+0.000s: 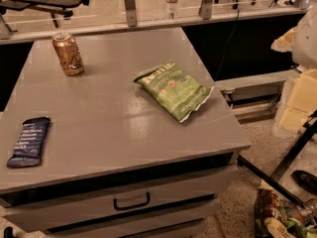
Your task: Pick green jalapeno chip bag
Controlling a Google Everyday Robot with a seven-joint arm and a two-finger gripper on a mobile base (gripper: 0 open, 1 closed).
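Observation:
The green jalapeno chip bag lies flat on the grey cabinet top, right of the middle, near the right edge. It is light green with white lettering and a small red emblem, and its long side runs diagonally. A white, blurred part of my arm shows at the right edge of the view, off the table and well to the right of the bag. My gripper is in view, and nothing touches the bag.
A gold-brown can stands at the back left. A dark blue wrapped bar lies at the front left edge. A brown-and-green bag lies on the floor at lower right. The pale yellow fingers of my gripper hang at the right. A drawer handle is below.

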